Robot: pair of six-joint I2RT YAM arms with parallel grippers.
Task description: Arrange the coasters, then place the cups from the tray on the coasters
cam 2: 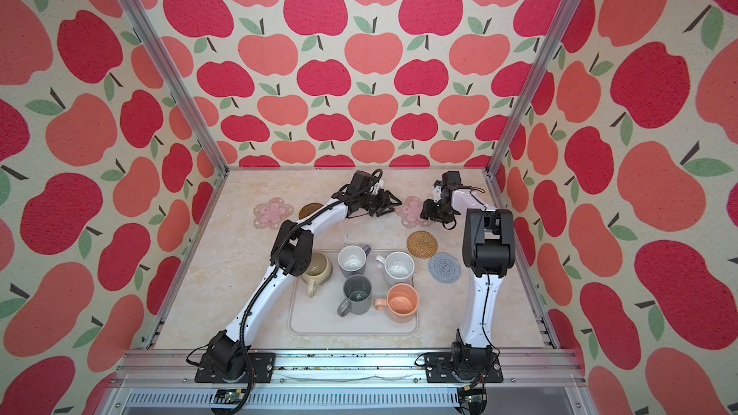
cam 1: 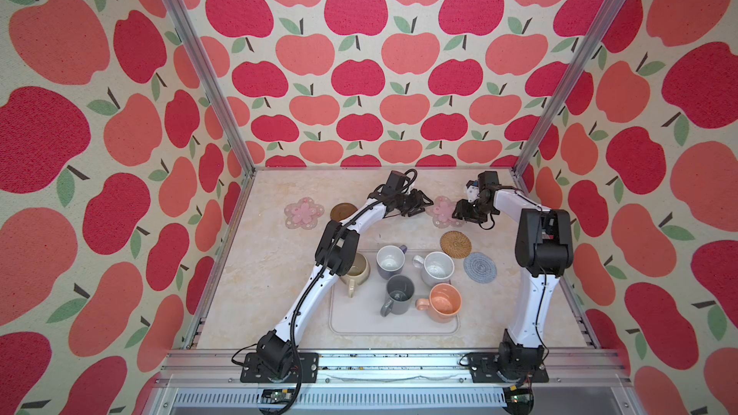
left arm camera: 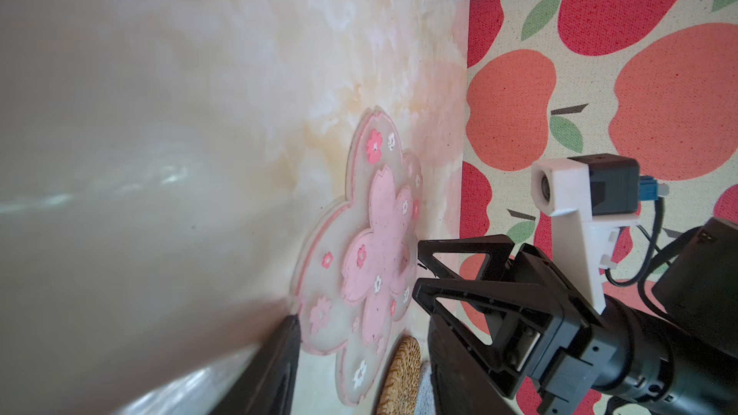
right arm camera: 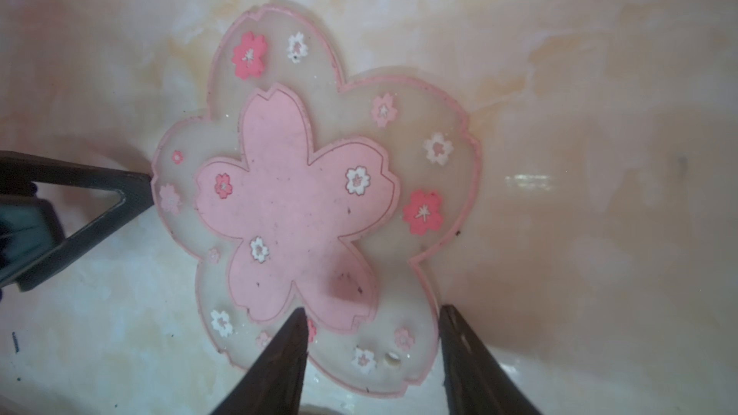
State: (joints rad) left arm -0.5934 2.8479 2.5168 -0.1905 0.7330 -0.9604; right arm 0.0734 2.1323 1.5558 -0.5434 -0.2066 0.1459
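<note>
A pink flower coaster (cam 1: 442, 211) (right arm camera: 311, 193) lies flat at the back of the table between my two grippers. My left gripper (cam 1: 421, 204) (left arm camera: 365, 369) is open, one fingertip touching the coaster's left edge. My right gripper (cam 1: 457, 214) (right arm camera: 375, 357) is open over its right petal, one fingertip above the coaster and the other just past its rim. A second flower coaster (cam 1: 303, 212) and a brown disc (cam 1: 343, 211) lie at the back left. Rattan (cam 1: 455, 241) and grey-blue knitted (cam 1: 480, 267) coasters lie right of the tray (cam 1: 393, 323), which holds several cups.
On the tray stand beige-olive (cam 1: 356, 269), lavender (cam 1: 390, 260), white speckled (cam 1: 437, 268), dark grey (cam 1: 399, 293) and peach (cam 1: 444, 302) mugs. The left arm's elbow (cam 1: 337, 249) hangs over the beige mug. The back wall is close behind both grippers.
</note>
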